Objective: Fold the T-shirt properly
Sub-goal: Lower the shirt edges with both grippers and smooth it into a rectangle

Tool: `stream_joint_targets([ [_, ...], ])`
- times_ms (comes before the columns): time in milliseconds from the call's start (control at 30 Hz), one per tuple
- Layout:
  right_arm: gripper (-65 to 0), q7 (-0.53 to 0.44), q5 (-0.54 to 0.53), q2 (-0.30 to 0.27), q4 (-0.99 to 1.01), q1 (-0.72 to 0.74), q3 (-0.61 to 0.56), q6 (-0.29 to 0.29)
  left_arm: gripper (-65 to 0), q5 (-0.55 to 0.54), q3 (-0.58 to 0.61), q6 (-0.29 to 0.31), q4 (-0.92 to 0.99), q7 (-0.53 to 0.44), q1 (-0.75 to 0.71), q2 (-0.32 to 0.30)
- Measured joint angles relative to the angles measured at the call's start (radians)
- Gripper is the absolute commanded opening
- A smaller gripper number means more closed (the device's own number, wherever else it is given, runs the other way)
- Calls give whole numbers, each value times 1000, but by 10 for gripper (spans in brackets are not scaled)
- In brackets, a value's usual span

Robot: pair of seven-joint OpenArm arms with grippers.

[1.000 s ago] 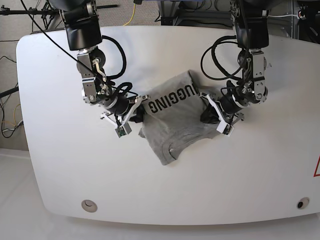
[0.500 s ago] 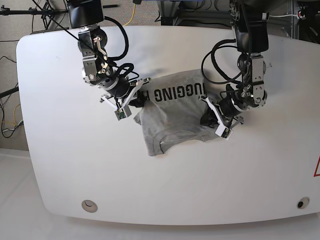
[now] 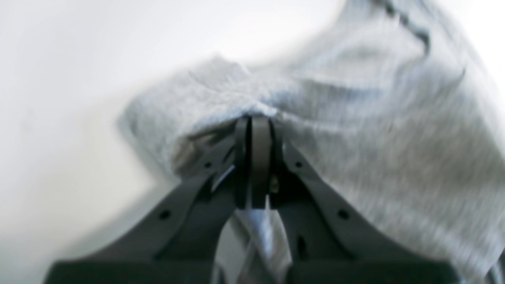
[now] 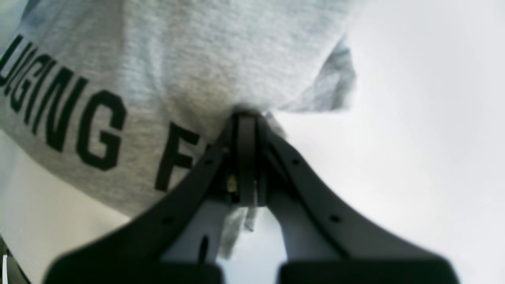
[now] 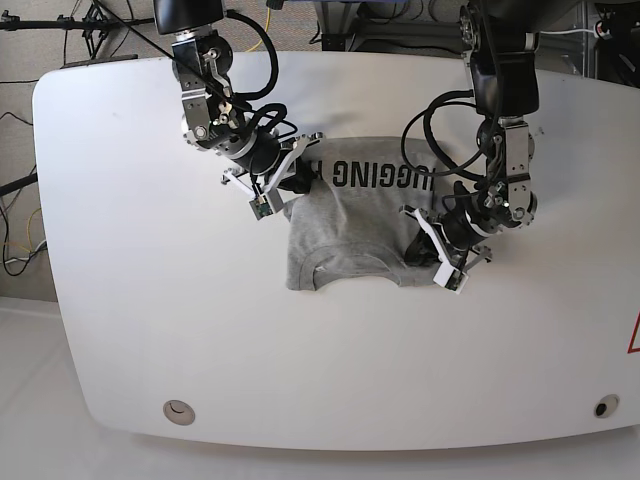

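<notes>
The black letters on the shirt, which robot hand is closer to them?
Right. The right end effector pinches the T-shirt right beside the black letters; the left end effector grips the plain grey edge farther below them.

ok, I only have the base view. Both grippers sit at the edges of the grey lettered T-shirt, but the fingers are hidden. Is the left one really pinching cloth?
Observer: Yes. In the left wrist view the left gripper is shut, with a bunched fold of the heather-grey cotton T-shirt clamped between its fingers.
Operator: And the right?
Observer: Same. The right gripper is shut on the shirt edge, right beside the black block lettering.
Operator: Any cloth through the jaws?
Observer: On the right, a small tag of grey fabric hangs behind the closed fingertips.
</notes>
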State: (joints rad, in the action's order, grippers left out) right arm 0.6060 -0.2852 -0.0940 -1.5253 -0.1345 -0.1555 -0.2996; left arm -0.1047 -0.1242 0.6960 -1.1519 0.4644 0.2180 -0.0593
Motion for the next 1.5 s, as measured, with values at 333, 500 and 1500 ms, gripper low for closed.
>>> stream_joint_targets([
  [333, -650, 8, -3, 8, -5, -2, -29, -4, -650, 0, 41, -3, 0, 0, -5, 1],
  [500, -650, 21, -7, 8, -4, 3, -29, -8, -650, 0, 42, -3, 0, -2, -7, 1],
  [1500, -650, 268, 59, -46, -251, 58, 67, 11, -650, -1, -94, 1, -354, 97, -210, -53],
])
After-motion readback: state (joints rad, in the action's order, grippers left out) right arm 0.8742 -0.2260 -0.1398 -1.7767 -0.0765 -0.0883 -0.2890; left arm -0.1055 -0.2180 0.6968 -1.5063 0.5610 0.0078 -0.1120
